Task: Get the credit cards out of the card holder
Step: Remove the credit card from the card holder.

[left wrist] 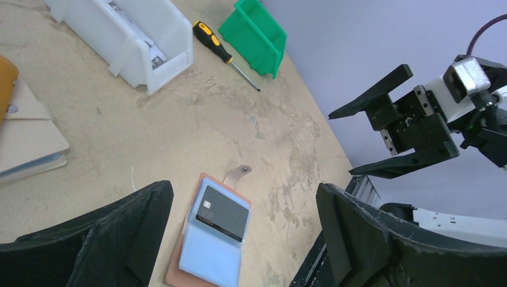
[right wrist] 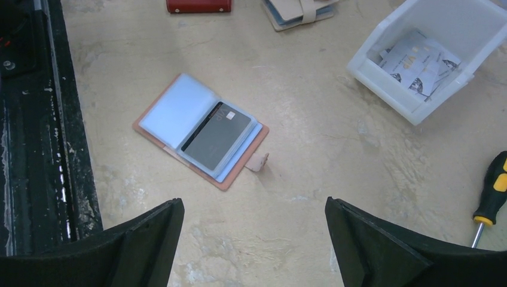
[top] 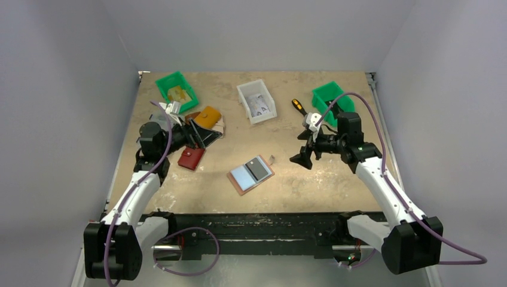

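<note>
Lying open and flat on the worktop [top: 311, 188], a little nearer than centre, the card holder [top: 251, 174] shows two clear sleeves side by side. A dark grey card [right wrist: 216, 136] marked VIP sits in the right-hand sleeve. The left-hand sleeve [right wrist: 178, 111] shows light blue, and whether that is a card or bare plastic cannot be told. A small closing tab [right wrist: 259, 161] sticks out from the holder's right edge.

The left pincer [left wrist: 244, 194] is spread wide with nothing between its fingers. It hangs at the left of the worktop, well apart from the card holder, beside a heap of wallets that includes a mustard-yellow wallet [top: 208, 115]. A red pouch [top: 191, 158] lies just on the near side of that heap.

The right pincer [right wrist: 254, 204] is also spread wide and holds nothing. It hovers above the worktop to the right of the card holder, pointing left and not touching it.

Farther back stands a white bin [top: 263, 113] with printed papers inside. A screwdriver [top: 298, 106] with a yellow and black handle lies to its right. One green bin [top: 332, 98] sits at the far right and another green bin [top: 169, 81] at the far left.
</note>
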